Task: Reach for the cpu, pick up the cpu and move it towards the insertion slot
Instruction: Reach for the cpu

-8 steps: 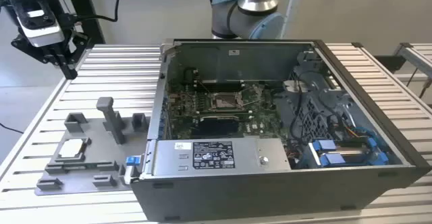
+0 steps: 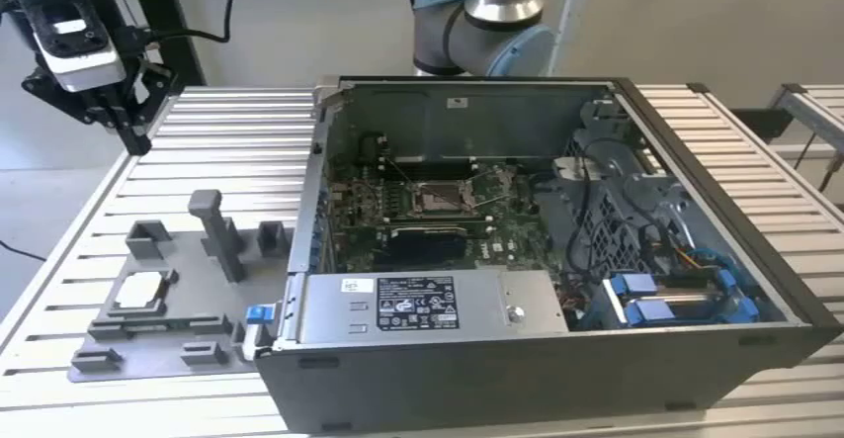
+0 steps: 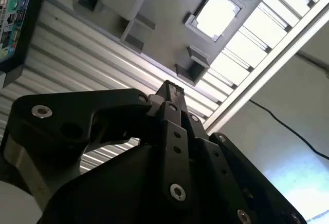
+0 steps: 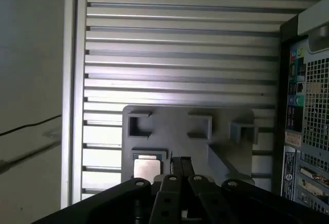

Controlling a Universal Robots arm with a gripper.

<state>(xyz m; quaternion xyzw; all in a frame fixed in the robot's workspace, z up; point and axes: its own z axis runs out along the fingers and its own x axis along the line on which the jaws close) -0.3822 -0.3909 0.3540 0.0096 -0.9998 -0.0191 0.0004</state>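
Observation:
The cpu [image 2: 142, 291] is a pale square chip lying flat in a recess of the grey fixture plate [image 2: 198, 309], at the exterior view's left. It shows bright in the second wrist view as the cpu [image 3: 216, 14] and beside the fingers in the first wrist view as the cpu [image 4: 146, 168]. My gripper [image 2: 136, 144] hangs high above the slatted table, well behind the fixture, with its jaws shut and empty. Both wrist views show the black fingertips [image 3: 172, 86] [image 4: 180, 160] pressed together. The insertion slot [image 2: 437, 198], silver-framed with a dark centre, sits on the green board inside the open computer case.
A tall grey post [image 2: 211, 226] and several small blocks rise from the fixture plate. The open computer case [image 2: 554, 359] fills the middle and right of the slatted aluminium table [image 2: 237, 141]. The arm's base [image 2: 481, 33] stands behind the case.

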